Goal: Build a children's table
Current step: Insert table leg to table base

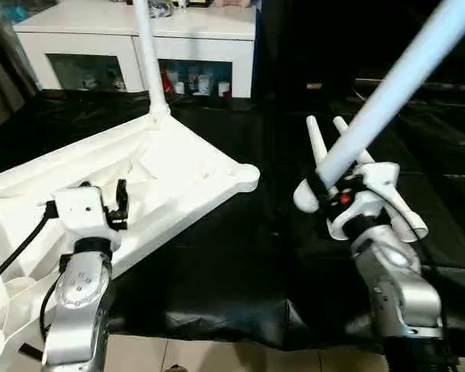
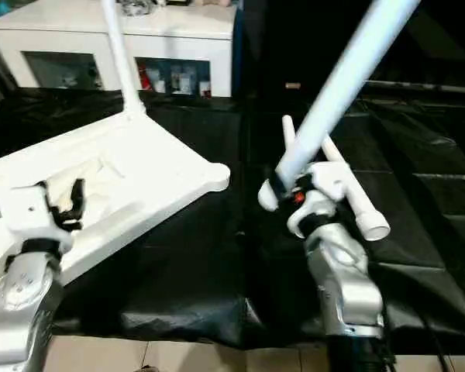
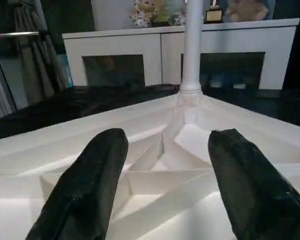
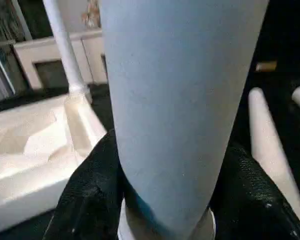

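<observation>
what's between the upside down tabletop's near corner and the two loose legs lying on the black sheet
Bare black sheet, plus the right gripper holding a leg tilted above it. The tabletop and loose legs lie apart, seen in both eye views.

Left tool (image 1: 122, 203) fingers spread, empty; right tool (image 1: 325, 188) clamped, forearm raised.

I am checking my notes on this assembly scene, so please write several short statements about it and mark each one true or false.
1. The right gripper grips a long round white plastic tube leg. True.
2. The upside-down white plastic tabletop with ribbed underside has no leg fitted. False: one upright white leg stands in its far corner.
3. The left gripper holds a leg. False: its fingers are open, holding nothing, above the tabletop.
4. Two loose white legs lie on the black sheet. True.
</observation>
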Robot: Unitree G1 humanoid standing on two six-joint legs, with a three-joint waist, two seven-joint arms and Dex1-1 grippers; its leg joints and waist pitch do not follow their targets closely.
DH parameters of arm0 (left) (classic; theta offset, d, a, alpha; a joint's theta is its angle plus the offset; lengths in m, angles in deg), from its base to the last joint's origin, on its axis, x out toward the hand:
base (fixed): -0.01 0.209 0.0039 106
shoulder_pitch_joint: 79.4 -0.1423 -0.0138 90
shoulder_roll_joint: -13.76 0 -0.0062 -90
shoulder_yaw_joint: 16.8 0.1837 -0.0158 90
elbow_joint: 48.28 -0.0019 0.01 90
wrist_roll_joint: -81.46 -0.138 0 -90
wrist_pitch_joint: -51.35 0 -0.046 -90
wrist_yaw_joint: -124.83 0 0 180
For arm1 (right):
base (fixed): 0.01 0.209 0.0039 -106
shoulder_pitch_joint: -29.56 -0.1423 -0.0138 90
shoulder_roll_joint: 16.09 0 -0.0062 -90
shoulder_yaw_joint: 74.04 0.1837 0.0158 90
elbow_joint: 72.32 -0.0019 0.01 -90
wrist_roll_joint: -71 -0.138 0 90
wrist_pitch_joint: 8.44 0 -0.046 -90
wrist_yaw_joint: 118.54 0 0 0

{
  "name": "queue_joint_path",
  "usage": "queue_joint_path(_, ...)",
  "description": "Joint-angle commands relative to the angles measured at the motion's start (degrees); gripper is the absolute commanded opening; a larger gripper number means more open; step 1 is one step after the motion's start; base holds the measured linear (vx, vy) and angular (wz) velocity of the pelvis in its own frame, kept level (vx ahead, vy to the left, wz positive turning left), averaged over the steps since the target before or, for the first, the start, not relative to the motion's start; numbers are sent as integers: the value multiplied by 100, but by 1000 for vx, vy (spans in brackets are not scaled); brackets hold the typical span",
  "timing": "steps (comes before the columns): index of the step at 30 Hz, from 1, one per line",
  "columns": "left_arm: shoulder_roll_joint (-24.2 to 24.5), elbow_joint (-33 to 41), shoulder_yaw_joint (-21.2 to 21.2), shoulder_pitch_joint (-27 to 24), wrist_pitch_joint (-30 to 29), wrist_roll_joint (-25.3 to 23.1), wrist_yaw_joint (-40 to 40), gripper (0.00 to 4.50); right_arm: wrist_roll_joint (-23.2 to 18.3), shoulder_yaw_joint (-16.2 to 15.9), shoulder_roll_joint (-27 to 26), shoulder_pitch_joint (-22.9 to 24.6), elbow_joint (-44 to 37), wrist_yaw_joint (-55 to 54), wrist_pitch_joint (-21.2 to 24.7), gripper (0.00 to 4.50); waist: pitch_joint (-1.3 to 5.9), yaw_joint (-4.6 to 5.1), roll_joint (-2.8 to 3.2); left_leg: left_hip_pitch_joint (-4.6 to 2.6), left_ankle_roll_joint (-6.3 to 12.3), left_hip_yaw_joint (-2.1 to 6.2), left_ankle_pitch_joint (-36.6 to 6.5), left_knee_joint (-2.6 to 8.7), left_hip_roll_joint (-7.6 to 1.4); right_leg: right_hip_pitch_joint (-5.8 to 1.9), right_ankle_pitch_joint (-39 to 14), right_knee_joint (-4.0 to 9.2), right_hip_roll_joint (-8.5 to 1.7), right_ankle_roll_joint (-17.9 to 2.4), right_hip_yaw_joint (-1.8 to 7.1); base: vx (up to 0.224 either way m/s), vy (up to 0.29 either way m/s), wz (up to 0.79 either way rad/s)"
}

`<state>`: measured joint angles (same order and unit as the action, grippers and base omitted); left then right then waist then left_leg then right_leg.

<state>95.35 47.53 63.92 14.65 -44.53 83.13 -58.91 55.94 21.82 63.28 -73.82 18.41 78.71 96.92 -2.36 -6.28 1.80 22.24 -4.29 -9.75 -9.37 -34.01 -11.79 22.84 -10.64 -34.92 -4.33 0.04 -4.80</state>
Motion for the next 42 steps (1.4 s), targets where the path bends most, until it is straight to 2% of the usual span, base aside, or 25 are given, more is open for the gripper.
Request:
queue_joint_path(1,15,-43,-93,214,-24,51,35,303,-30,54,-48,-132,-29,-59,-19,192,331,29,41,-133,-144,96,-1854,449,-137,-182,-1488,493,-258,-497,242,0,0,0)
queue_joint_path(4,42,-68,-39,363,-11,17,58,303,13,-57,-21,-181,-43,-2,47,192,339,169,167,-332,-198,449,-2172,699,-654,-155,-663,322,15,-700,2,0,0,0)
queue_joint_path(5,55,-80,15,442,43,-26,63,303,59,-133,8,-235,-40,34,64,192,308,165,79,-42,116,806,-2385,863,-616,-334,-448,34,-44,-906,-157,0,0,0)
queue_joint_path(8,-63,-132,99,672,-89,11,3,303,45,-148,33,-482,94,68,101,192,317,457,200,-102,919,1439,-2747,946,-486,-229,-998,-311,-16,-1515,-123,-10,-124,40)
queue_joint_path(10,-93,-133,234,716,-64,-85,3,303,18,-182,62,-640,233,150,78,192,267,466,-153,-30,768,826,-2185,289,113,-212,-1729,463,-276,-2255,204,-27,-210,39)
queue_joint_path(11,-92,-114,270,712,-66,-102,22,303,36,-203,87,-678,256,160,104,192,308,194,-433,140,775,150,-1378,-966,662,-384,-2844,824,-484,-1828,269,-34,-230,32)
queue_joint_path(13,-120,-93,390,639,-77,-126,103,303,50,-341,169,-699,148,299,237,192,156,77,-564,284,602,168,-865,-837,582,-414,-3377,761,-593,-314,392,-26,-220,-2)
queue_joint_path(14,-160,-151,478,525,-13,-174,114,303,-33,-368,182,-672,39,339,413,192,202,-54,-530,218,762,250,-782,-384,481,-541,-3033,744,-639,1461,544,-15,-209,-5)
queue_joint_path(15,-200,-197,525,416,107,-157,153,303,-131,-366,172,-640,-30,359,573,192,250,-100,-361,107,861,343,-736,-190,350,-584,-2694,751,-687,1528,485,-16,-179,1)
queue_joint_path(18,-288,-94,519,298,-47,-121,107,303,40,-516,298,-620,80,483,499,192,397,74,-122,-418,1578,1101,-1219,479,-1233,-336,-762,-114,-676,555,265,-3,-129,-8)
queue_joint_path(20,-288,-24,521,234,-71,-195,60,303,8,-568,306,-640,173,591,545,192,134,-75,-654,-81,835,479,-2263,-75,203,-620,-3045,595,-1071,239,442,28,-148,28)
queue_joint_path(23,-182,105,531,166,-126,-264,63,303,-8,-640,241,-714,307,622,519,192,-1,-80,-618,45,472,164,-1250,-1035,319,-641,-5826,1099,-1194,1312,-271,-10,-134,40)
queue_joint_path(25,-86,164,522,132,-176,-272,111,303,-140,-627,127,-738,336,635,568,192,76,-68,-488,-153,659,135,-1763,-624,38,-983,-5141,1140,-1250,1136,-654,10,-16,43)
queue_joint_path(26,-22,197,488,116,-197,-268,156,303,-139,-697,90,-711,308,677,574,192,100,-45,-292,-831,573,118,-2303,-82,-229,-716,-4286,1095,-718,797,-681,18,10,47)
queue_joint_path(27,-22,197,488,116,-197,-268,156,303,-139,-697,90,-711,308,677,574,192,81,-8,-264,-886,623,578,-3082,436,-887,-746,-3366,601,-488,640,-665,51,8,20)
queue_joint_path(28,34,206,451,126,-214,-291,177,303,-53,-799,94,-689,294,681,546,192,84,84,-195,-1157,309,747,-4059,872,-1312,-265,-1423,-494,-278,45,-356,77,5,11)
queue_joint_path(29,66,211,432,140,-253,-289,200,303,-39,-833,87,-670,288,681,535,192,92,163,-287,-1324,323,425,-3740,765,-870,150,-552,-663,-202,-362,-206,77,5,11)
queue_joint_path(32,175,190,378,238,-315,-241,333,303,-21,-864,25,-524,243,613,475,192,150,189,-431,-1114,590,1,-2806,535,-170,-18,-176,-36,-343,-543,65,115,-24,20)
queue_joint_path(33,201,178,380,261,-325,-232,355,303,-12,-849,12,-483,229,578,462,192,209,-29,-573,-647,691,-200,-2252,171,302,-633,-548,298,-609,-928,505,124,-62,8)
queue_joint_path(34,226,159,378,290,-334,-220,372,303,-6,-834,-2,-460,223,545,456,192,270,-279,-568,-398,717,7,-1579,-333,270,-1017,-1037,595,-1241,-1652,994,142,-42,16)
queue_joint_path(37,284,106,357,355,-382,-150,385,303,6,-788,-35,-385,138,495,447,192,367,-448,-399,214,365,360,-329,-513,-37,-1377,590,416,-1108,-2657,893,136,5,18)
queue_joint_path(38,300,80,350,382,-389,-137,398,303,18,-792,-30,-378,124,484,436,192,379,-282,-191,-64,396,277,518,127,-50,-1064,882,123,-350,-1951,222,131,49,17)
queue_joint_path(39,304,69,348,393,-390,-134,402,303,21,-794,-28,-381,125,480,432,192,379,-282,-191,-64,396,277,518,127,-50,-1064,882,123,-350,-1951,222,147,52,11)
queue_joint_path(40,331,20,341,450,-401,-126,433,303,59,-826,14,-394,113,468,393,192,541,280,-77,-1433,1789,1107,1361,197,-606,304,-1059,-660,75,-316,-33,159,17,6)
queue_joint_path(42,322,-25,320,497,-370,-90,492,303,89,-840,58,-400,91,452,364,192,415,104,-37,-1068,2281,856,1512,185,-599,448,-764,-916,-54,273,31,145,11,5)
